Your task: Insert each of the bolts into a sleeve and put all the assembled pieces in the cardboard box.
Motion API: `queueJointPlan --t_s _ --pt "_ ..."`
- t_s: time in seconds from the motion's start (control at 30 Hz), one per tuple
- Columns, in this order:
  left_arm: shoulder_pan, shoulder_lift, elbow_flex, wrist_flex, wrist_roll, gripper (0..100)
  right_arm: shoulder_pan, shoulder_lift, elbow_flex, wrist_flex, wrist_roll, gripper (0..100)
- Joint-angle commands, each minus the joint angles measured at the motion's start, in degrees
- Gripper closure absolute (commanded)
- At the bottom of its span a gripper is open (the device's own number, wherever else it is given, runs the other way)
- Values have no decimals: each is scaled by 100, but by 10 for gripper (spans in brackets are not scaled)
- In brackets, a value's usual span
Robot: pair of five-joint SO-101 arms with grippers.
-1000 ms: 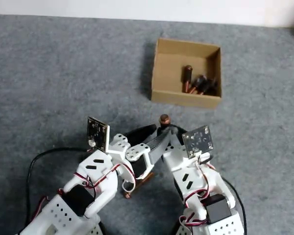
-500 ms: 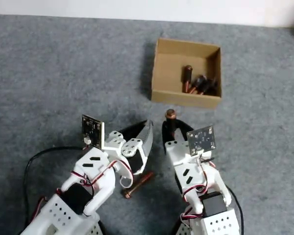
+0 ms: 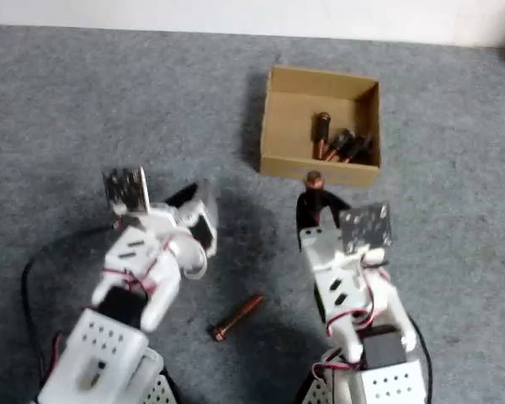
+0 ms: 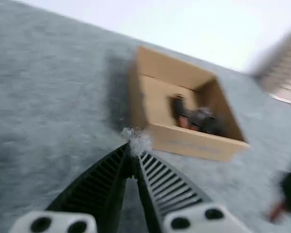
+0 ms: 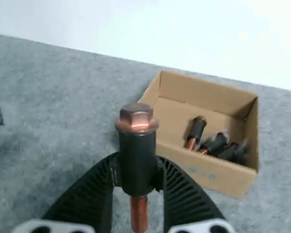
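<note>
Clamped upright in the right jaws: one assembled piece (image 5: pixel 137 155), black sleeve with a copper hex head above and copper shank below, just near of the cardboard box (image 3: pixel 318 168). Left jaws closed on nothing. Inside the box, about three assembled pieces (image 3: pixel 341 141). On the grey counter (image 3: pixel 109 109) between the arms, one loose copper bolt (image 3: pixel 237 316). Since before: left arm swung off leftward, right jaws carried farther toward the box, bolt unmoved.

surface: grey felt-like table cover (image 3: pixel 93 109), running back to a pale wall at the far edge | far side: open cardboard box (image 3: pixel 318 172) sitting flat on it | near side, middle: one copper-coloured bolt (image 3: pixel 237 316) lying on its side, well apart from the box | near left: black cable (image 3: pixel 32 263) trailing over the cover
</note>
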Motion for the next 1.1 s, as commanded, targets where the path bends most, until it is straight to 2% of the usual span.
queueJointPlan --t_s 0.0,0.23,0.53,0.7,0.9,1.0,1.07 --pt "-646 1121 -804 -62 26 994 127 2105 -1938 -295 9 994" --pt "-1121 2598 -1552 -53 26 994 576 7011 -6264 4 9 994" --pt "-1121 2800 -1666 -53 26 994 813 12523 -12075 2774 -35 994" --pt "-1103 2800 -1666 -53 26 994 760 14501 -14633 3881 -35 994" --pt "-1103 2800 -1666 -53 26 994 479 16374 -17042 4822 -18 994" --pt "-1103 2800 -1666 -53 26 994 426 16822 -17991 5059 -26 989" --pt "-1103 2800 -1666 -53 26 994 444 16840 -17921 5156 -26 988"
